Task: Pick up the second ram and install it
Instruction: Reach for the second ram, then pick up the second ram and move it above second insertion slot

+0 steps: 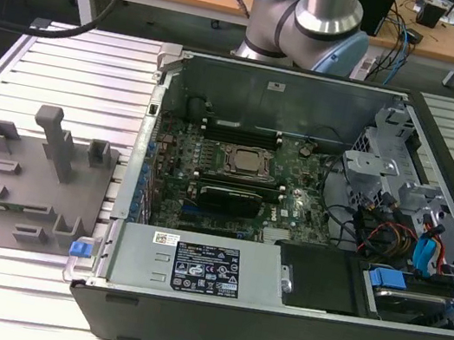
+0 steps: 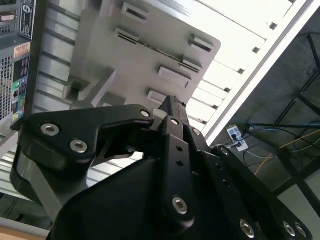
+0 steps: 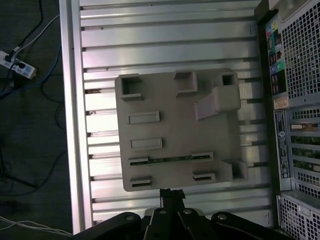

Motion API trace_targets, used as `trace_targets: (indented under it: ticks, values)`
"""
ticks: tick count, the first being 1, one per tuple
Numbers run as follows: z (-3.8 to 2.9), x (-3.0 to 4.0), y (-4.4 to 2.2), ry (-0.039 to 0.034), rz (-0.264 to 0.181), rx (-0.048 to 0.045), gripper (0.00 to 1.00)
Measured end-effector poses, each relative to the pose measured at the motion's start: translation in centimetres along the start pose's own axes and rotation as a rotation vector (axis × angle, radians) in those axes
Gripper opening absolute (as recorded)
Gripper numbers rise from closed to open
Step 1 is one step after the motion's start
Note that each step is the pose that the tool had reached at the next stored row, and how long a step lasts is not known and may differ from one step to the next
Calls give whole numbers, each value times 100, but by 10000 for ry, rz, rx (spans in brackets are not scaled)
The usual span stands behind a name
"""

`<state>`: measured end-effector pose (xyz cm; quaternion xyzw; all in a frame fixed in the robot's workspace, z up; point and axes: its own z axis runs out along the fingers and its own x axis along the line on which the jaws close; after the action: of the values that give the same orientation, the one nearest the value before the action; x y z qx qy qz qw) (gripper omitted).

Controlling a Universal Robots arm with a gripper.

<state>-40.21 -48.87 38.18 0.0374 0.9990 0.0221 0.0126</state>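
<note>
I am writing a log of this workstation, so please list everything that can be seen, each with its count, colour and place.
second ram: one, green, on edge in a slot of the fixture plate
fixture plate: one, grey, on the table beside the case
computer case: one, black and grey, open, on the table
motherboard: one, green, inside the case
processor socket: one, metallic, mid-motherboard
power supply: one, grey, along the case's near wall
cables: several, red, blue and black, exterior view's right of the motherboard
table: one, silver, slatted
power strip: one, white, on the floor
arm: one, silver and light blue, behind the case
gripper: one, black, shut, by the plate's edge nearest the ram
</note>
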Motion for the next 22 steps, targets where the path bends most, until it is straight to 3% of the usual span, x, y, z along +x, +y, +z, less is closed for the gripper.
trace_targets:
  ticks: [1,4,19,22]
  values:
    - [7,-51,3,3,-1,1,11]
    - [15,-106,5,2,0,0,11]
    - [15,-113,6,3,0,1,11]
    - [15,-113,6,13,-217,-4,11]
